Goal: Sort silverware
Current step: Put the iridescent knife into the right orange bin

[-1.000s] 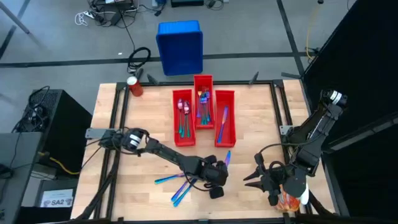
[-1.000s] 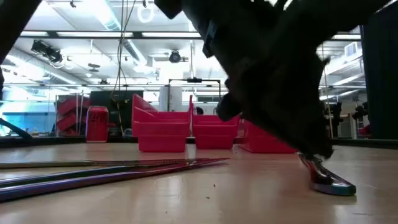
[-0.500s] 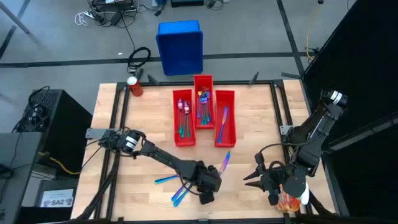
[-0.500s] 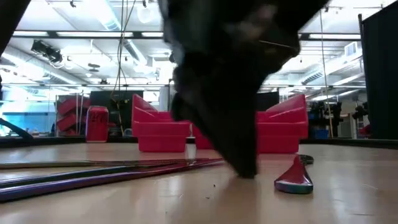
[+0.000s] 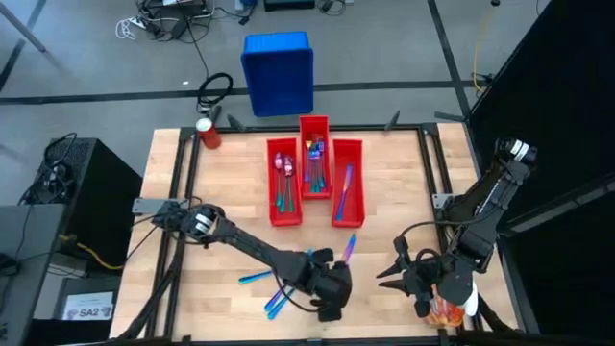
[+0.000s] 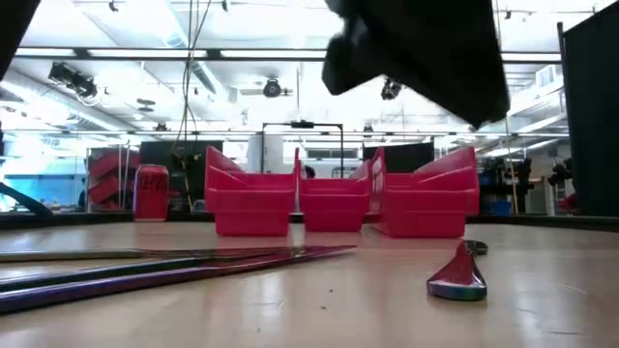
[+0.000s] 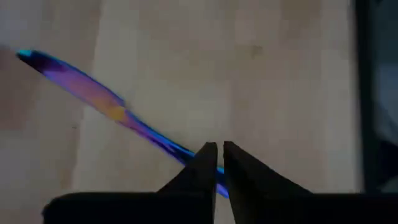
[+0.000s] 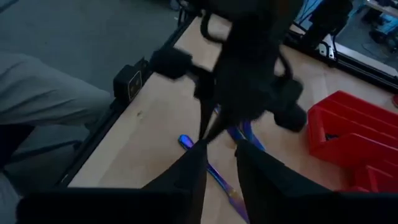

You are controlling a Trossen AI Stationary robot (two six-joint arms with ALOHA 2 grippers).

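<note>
Fingertips of the left end effector [image 7: 217, 163] sit nearly together above the handle of an iridescent knife [image 7: 99, 102] lying flat on the tabletop [image 5: 231, 202], not gripping it. More silverware [image 5: 279, 293] lies just beside that arm, the rest in three red bins [image 5: 348, 213]. The right end effector [image 5: 396, 272] waits, fingers apart, near the tabletop's right front corner.

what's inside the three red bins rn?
Left bin: pink-headed spoons. Middle bin: a blue-teal bundle, type unclear. Right bin: one purple-blue piece. Bin walls may hide more.
</note>
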